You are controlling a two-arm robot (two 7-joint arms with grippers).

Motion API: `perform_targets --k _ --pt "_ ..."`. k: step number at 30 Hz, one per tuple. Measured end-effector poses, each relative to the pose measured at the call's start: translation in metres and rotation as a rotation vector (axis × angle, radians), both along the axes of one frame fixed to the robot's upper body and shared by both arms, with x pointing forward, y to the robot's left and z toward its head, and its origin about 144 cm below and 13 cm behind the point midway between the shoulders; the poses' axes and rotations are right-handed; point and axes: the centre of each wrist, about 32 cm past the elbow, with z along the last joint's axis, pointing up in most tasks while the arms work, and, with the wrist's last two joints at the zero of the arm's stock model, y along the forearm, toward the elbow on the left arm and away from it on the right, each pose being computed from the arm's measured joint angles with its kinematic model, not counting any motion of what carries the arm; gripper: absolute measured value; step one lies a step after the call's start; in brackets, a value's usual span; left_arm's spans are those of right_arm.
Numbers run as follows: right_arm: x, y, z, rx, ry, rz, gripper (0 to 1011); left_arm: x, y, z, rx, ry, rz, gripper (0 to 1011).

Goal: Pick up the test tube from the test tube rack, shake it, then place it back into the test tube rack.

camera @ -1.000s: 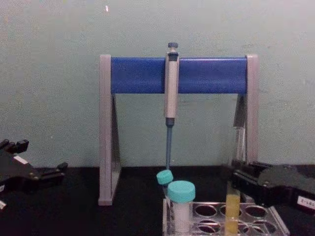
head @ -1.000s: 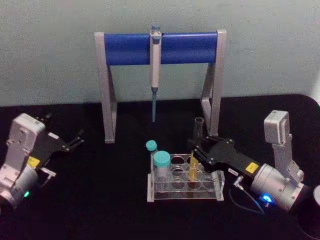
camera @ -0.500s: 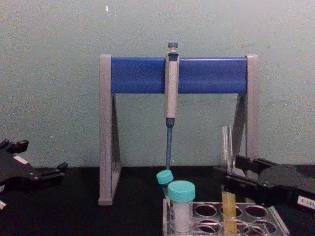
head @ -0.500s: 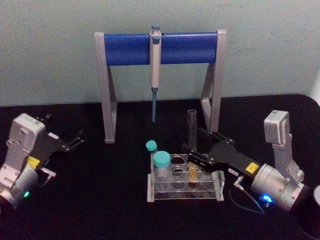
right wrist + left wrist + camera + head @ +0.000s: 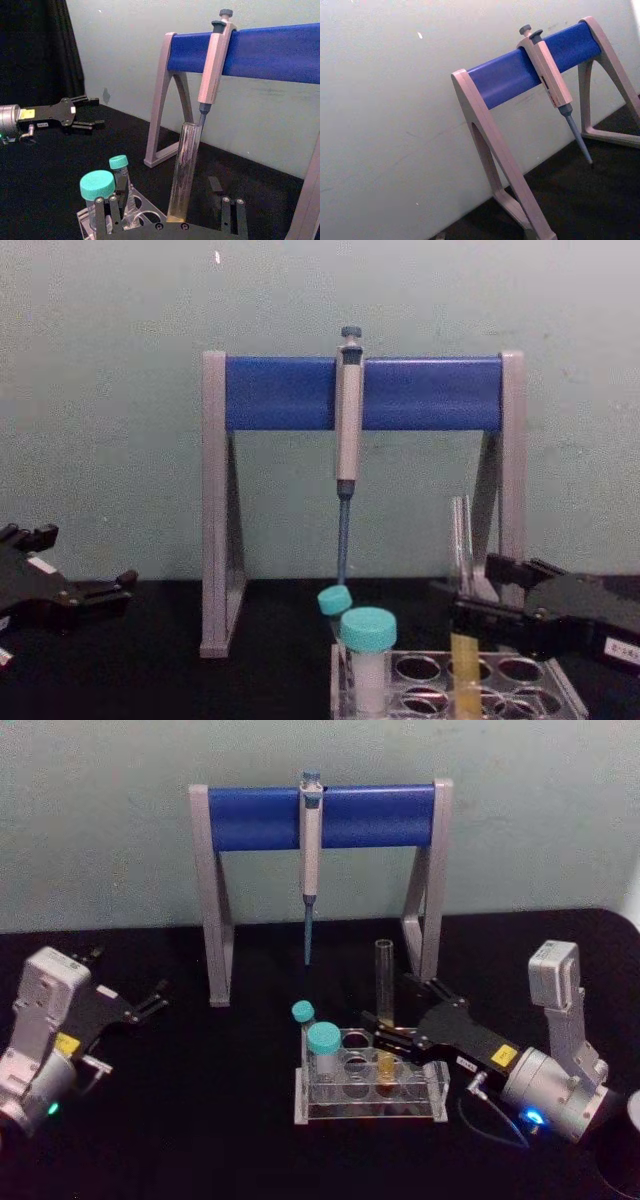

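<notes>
Head view: tube stands upright in a hole right of the middle of the rack, its lower part down among the holes. Right hand is at the tube just above the rack's top plate, fingers either side of the glass. Right wrist view shows clear gaps between the finger pairs and the tube, so I read the hand as apart, not clamped.

Judged step: the release after the return; the earlier pictures settle it. Back off level so the fingers do not tip it.

Tube: long, thin, clear, open at the top, yellow liquid low down, seen in chest view.

Left of the tube, same rack: two teal-capped vials. Behind the rack: pipette stand with pipette hanging. Far left of the rack, in the air above the dark surface: left hand, parked, fingers apart.
</notes>
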Motion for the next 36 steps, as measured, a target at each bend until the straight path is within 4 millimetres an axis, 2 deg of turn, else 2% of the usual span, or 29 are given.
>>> perform_targets --k 5,12,21,28,36 --pt "0.000 -0.001 0.001 0.003 -0.002 0.002 1000 0.000 0.000 0.000 0.000 0.000 0.000 1009" --pt "-0.008 -0.013 0.005 0.004 -0.017 -0.011 1000 0.000 0.000 0.000 0.000 0.000 0.000 1010" --pt "-0.031 -0.030 0.008 0.044 -0.057 -0.178 1000 0.000 0.000 0.000 0.000 0.000 0.000 1010" --pt "-0.040 -0.027 -0.006 0.028 -0.081 -0.383 1000 0.000 0.000 0.000 0.000 0.000 0.000 1010" --pt "-0.039 -0.020 -0.024 -0.029 -0.047 -0.461 1000 0.000 0.000 0.000 0.000 0.000 0.000 1010"
